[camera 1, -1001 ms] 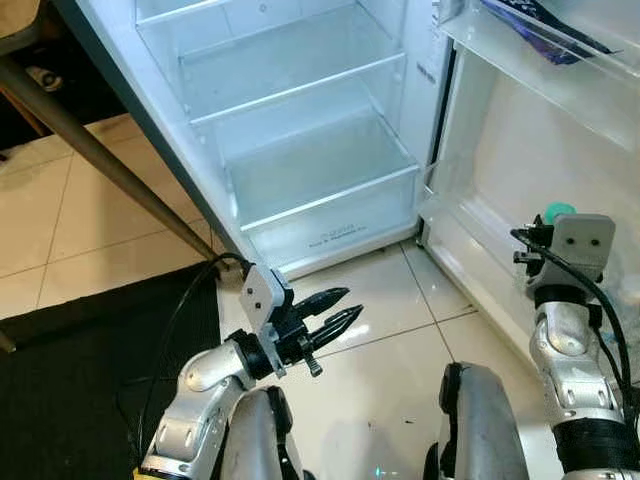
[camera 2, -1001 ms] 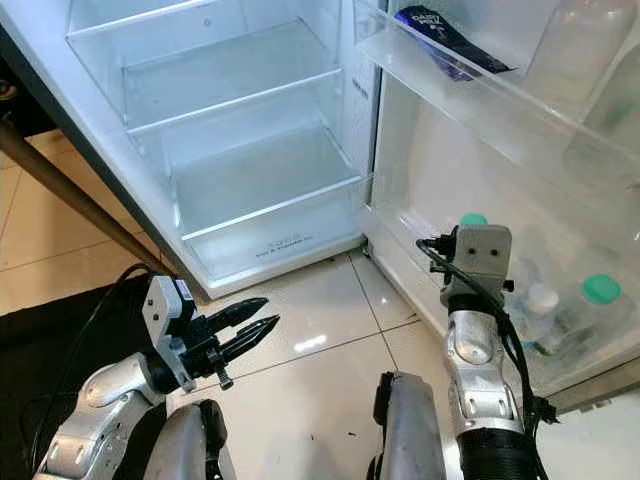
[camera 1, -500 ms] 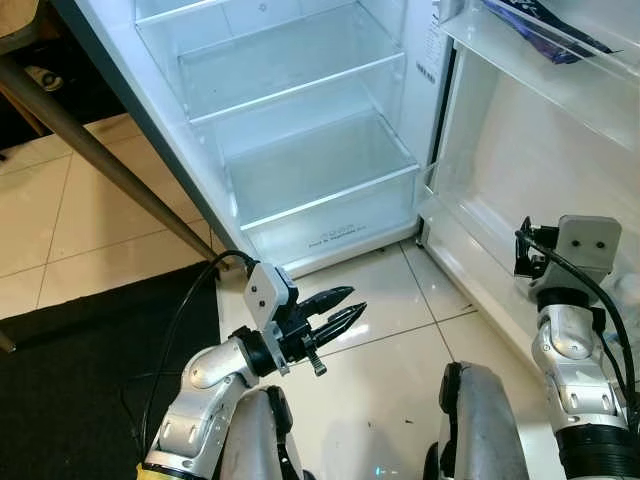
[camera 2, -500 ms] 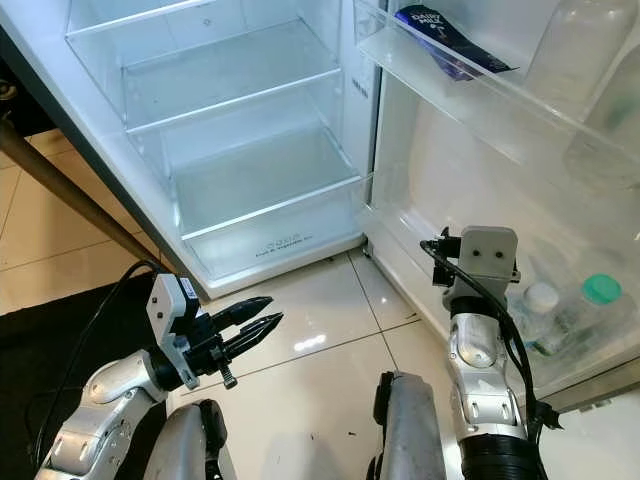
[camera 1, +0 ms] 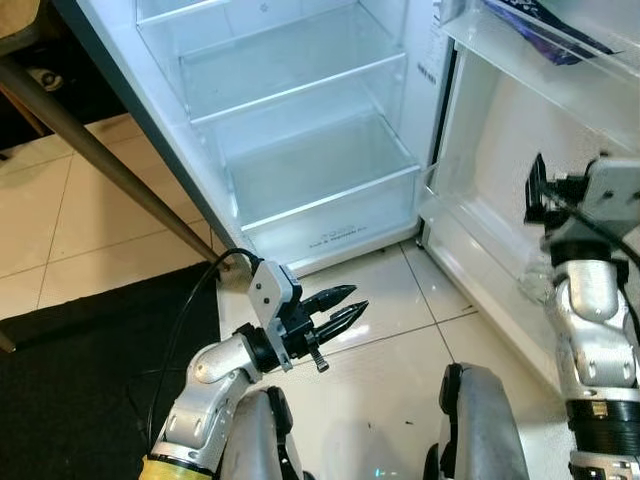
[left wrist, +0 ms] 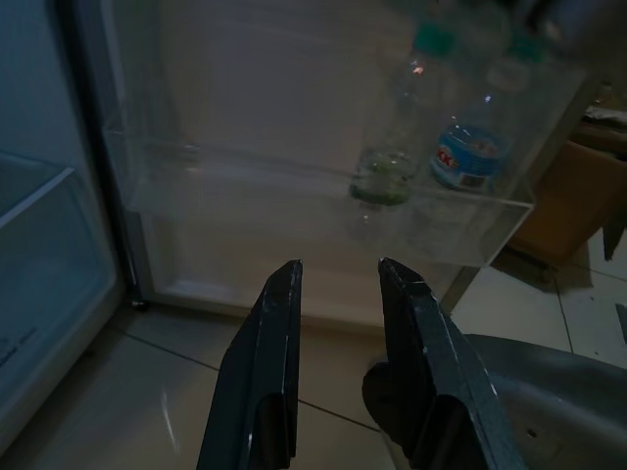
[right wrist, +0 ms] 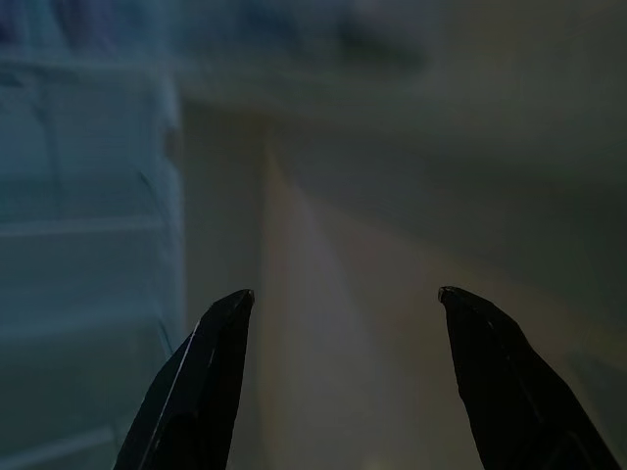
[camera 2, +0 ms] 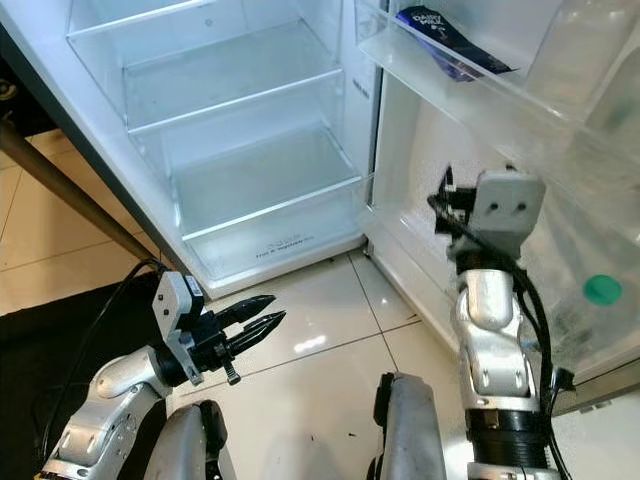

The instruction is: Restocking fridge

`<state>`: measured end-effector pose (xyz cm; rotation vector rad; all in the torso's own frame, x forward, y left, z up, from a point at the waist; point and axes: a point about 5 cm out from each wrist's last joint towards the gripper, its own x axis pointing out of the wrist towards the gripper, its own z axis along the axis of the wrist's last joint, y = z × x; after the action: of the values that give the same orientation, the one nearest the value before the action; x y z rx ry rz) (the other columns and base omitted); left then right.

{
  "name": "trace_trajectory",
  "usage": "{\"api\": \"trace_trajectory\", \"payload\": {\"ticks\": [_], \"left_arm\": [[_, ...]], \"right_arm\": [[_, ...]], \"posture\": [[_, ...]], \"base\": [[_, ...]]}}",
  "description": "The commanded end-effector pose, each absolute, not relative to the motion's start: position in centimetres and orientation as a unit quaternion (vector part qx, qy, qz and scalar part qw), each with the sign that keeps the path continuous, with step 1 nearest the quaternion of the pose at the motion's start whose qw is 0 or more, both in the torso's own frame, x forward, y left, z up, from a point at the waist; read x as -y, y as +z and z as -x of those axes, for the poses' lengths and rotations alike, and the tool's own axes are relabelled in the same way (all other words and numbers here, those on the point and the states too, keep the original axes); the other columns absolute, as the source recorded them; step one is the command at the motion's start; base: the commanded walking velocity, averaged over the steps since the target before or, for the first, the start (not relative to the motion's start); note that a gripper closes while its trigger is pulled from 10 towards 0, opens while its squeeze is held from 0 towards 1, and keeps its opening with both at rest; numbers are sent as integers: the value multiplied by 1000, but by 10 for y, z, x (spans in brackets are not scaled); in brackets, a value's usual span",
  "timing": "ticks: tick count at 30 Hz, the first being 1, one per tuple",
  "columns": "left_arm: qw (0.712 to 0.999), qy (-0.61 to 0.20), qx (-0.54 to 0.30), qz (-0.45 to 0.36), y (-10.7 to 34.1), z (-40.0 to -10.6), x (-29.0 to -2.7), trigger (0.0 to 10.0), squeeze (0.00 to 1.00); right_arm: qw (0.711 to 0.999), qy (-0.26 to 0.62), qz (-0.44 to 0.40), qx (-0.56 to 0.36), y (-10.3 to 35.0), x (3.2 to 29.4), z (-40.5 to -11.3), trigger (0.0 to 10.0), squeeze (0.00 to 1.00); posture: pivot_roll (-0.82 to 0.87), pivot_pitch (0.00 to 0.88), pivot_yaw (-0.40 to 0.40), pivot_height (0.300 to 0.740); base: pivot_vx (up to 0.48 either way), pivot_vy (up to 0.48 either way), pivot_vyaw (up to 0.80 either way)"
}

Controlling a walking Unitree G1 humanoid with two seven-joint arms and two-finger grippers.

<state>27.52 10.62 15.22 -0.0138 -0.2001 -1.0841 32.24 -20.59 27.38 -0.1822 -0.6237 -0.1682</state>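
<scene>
Though glossy, bare clear fridge shelves (camera 1: 300, 90)

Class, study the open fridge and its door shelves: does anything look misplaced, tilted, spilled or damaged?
One thing stands out: a dark blue packet lies flat and slanted on the upper door shelf. The bottles in the lower door shelf stand upright. No spills or damage show.

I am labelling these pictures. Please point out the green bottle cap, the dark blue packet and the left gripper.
green bottle cap (camera 2: 602, 289), right eye view, cap top.
dark blue packet (camera 2: 440, 36), right eye view, printed face.
left gripper (camera 1: 350, 311), left eye view, between fingertips.
</scene>
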Motion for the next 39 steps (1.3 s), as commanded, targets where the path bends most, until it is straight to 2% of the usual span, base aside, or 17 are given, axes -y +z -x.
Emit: {"api": "trace_trajectory", "payload": {"ticks": [1,2,3,4,5,6,7,15,17,23,27,29,31,39], "left_arm": [[850,-520,87,13,144,-273,-103,10000,0],[850,-520,87,13,144,-273,-103,10000,0],[850,-520,87,14,144,-273,-102,10000,0],[851,-519,86,14,142,-274,-102,10000,0],[851,-519,86,14,142,-274,-102,10000,0],[854,-513,84,15,140,-275,-104,10000,0],[856,-510,82,15,139,-275,-106,10000,0],[878,-471,77,13,131,-279,-118,10000,0],[894,-441,71,12,123,-281,-125,10000,0],[909,-411,58,31,110,-281,-131,10000,0],[929,-365,45,51,94,-282,-136,10000,0],[949,-306,35,74,83,-286,-149,10000,0],[949,-306,35,74,83,-286,-149,10000,0],[970,-196,-37,142,39,-278,-173,10000,0]], "right_arm": [[954,-35,82,286,266,195,-324,10000,0],[954,-35,82,286,266,195,-324,10000,0],[958,-5,70,277,263,190,-325,10000,0],[963,61,54,256,254,177,-326,10000,0],[963,61,54,256,254,177,-326,10000,0],[965,125,27,229,243,166,-325,10000,0],[963,140,30,227,239,163,-323,10000,0],[968,182,3,173,211,153,-325,10000,0],[970,209,-1,127,187,146,-326,10000,0],[966,248,-5,74,160,136,-322,10000,0],[960,279,-7,7,121,122,-313,10000,0],[962,271,-20,-32,100,121,-311,10000,0],[962,271,-20,-32,100,121,-311,10000,0],[956,269,-37,-109,55,130,-300,10000,0]], "posture": [[-54,256,116,492],[-54,256,116,492],[-54,253,115,492],[-56,249,111,492],[-56,249,111,492],[-56,246,107,492],[-56,245,106,492],[-46,220,89,492],[-47,210,81,492],[-53,198,75,492],[-59,176,67,492],[-58,164,66,492],[-58,164,66,492],[-64,117,54,517]], "base": [[0,0,0],[0,0,0],[0,0,0],[0,0,0],[0,0,0],[0,0,0],[0,0,0],[0,0,0],[0,0,0],[0,0,0],[0,0,0],[0,0,0],[0,0,0],[0,0,0]]}}
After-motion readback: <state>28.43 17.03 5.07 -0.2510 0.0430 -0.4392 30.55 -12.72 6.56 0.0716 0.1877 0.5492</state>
